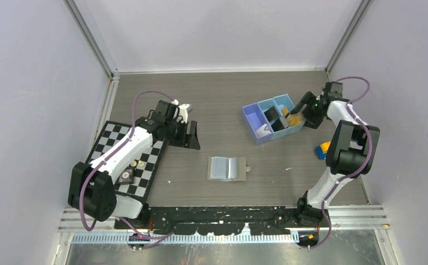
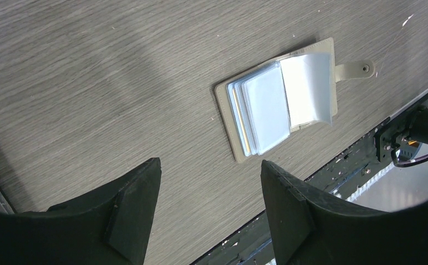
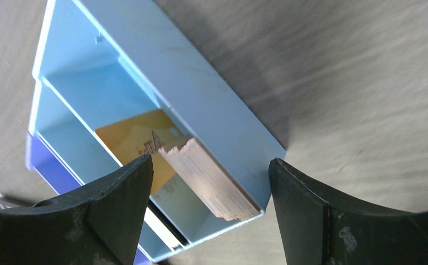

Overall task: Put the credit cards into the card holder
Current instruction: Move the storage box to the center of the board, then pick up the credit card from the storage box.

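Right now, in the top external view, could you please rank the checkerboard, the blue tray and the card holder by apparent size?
Largest to smallest:
1. checkerboard, partly covered by the left arm
2. blue tray
3. card holder, lying open

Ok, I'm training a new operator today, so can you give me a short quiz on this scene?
1. True or false: the card holder lies shut on the table.
2. Which gripper hovers over the blue tray? A left, B right.
3. Fill in: the credit card standing upright under that gripper is ____ in colour.
Key: 1 false, it lies open. 2 B, the right gripper, jaws open. 3 orange.
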Action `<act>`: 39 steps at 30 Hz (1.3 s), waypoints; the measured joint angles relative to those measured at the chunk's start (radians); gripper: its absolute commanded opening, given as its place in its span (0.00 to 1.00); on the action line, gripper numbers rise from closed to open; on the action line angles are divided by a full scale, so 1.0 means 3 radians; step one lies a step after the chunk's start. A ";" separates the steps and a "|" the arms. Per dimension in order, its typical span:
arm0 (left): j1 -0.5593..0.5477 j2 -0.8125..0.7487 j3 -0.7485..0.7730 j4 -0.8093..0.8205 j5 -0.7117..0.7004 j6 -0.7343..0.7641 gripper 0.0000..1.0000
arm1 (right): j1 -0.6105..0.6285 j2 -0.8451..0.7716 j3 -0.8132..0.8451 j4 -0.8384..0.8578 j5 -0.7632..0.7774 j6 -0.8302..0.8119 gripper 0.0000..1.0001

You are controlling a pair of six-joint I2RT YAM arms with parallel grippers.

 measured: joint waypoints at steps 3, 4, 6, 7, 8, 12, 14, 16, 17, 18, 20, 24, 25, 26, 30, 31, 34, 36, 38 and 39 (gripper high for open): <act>0.0000 0.0018 0.0000 -0.0005 0.0003 -0.0001 0.69 | 0.0257 -0.0317 -0.0309 -0.0006 0.0254 0.0137 0.81; 0.0000 0.0020 0.0000 -0.0006 0.0006 0.0000 0.69 | 0.0317 -0.0416 -0.0387 -0.0014 0.0328 0.0177 0.81; 0.0000 0.0025 0.0000 -0.0009 0.0019 -0.0001 0.69 | 0.0451 -0.0657 -0.0557 -0.0014 0.0486 0.0296 0.81; 0.0000 0.0027 0.0000 -0.0010 0.0024 -0.0001 0.69 | 0.0496 -0.0767 -0.0608 -0.0025 0.0559 0.0350 0.81; 0.0000 0.0027 0.0000 -0.0010 0.0025 -0.0001 0.69 | 0.0512 -0.0856 -0.0626 -0.0036 0.0645 0.0388 0.81; 0.0000 0.0027 0.0000 -0.0011 0.0028 0.0000 0.69 | 0.0481 -0.1038 -0.0571 -0.0084 0.1006 0.0406 0.81; 0.0000 0.0027 0.0000 -0.0013 0.0028 -0.0001 0.69 | 0.0476 -0.1045 -0.0492 -0.0139 0.1108 0.0369 0.80; 0.0000 0.0027 0.0000 -0.0013 0.0028 0.0000 0.69 | 0.0511 -0.1054 -0.0411 -0.0206 0.1174 0.0298 0.78; 0.0000 0.0027 0.0000 -0.0013 0.0028 0.0000 0.69 | 0.0548 -0.1066 -0.0383 -0.0235 0.1185 0.0258 0.75; 0.0000 0.0028 0.0000 -0.0014 0.0028 0.0000 0.69 | 0.0603 -0.1081 -0.0350 -0.0271 0.1170 0.0210 0.74; 0.0000 0.0028 0.0000 -0.0014 0.0028 0.0000 0.69 | 0.0721 -0.1094 -0.0270 -0.0346 0.1090 0.0121 0.68; 0.0000 0.0033 0.0000 -0.0015 0.0029 -0.0001 0.69 | 0.0899 -0.0994 0.0031 -0.0535 0.0902 -0.0084 0.61; 0.0000 0.0033 0.0000 -0.0017 0.0029 -0.0001 0.69 | 0.0924 -0.0927 0.0128 -0.0576 0.0882 -0.0142 0.59; 0.0000 0.0033 0.0000 -0.0018 0.0029 0.0000 0.69 | 0.0933 -0.0855 0.0210 -0.0603 0.0871 -0.0202 0.58; 0.0000 0.0034 0.0000 -0.0022 0.0031 0.0000 0.69 | 0.0926 -0.0498 0.0474 -0.0745 0.0866 -0.0426 0.54; 0.0000 0.0034 0.0000 -0.0022 0.0031 0.0000 0.69 | 0.0924 -0.0388 0.0548 -0.0810 0.0866 -0.0483 0.53; 0.0000 0.0034 0.0000 -0.0023 0.0031 0.0000 0.69 | 0.0923 -0.0113 0.0697 -0.0908 0.0866 -0.0610 0.51; 0.0000 0.0034 0.0000 -0.0023 0.0032 0.0000 0.69 | 0.0923 0.0025 0.0736 -0.0949 0.0866 -0.0684 0.51; 0.0000 0.0034 0.0000 -0.0023 0.0032 0.0000 0.69 | 0.0923 0.0106 0.0768 -0.0988 0.0867 -0.0743 0.51; 0.0000 0.0034 0.0000 -0.0023 0.0032 0.0000 0.69 | 0.0923 0.0142 0.0796 -0.1005 0.0867 -0.0769 0.51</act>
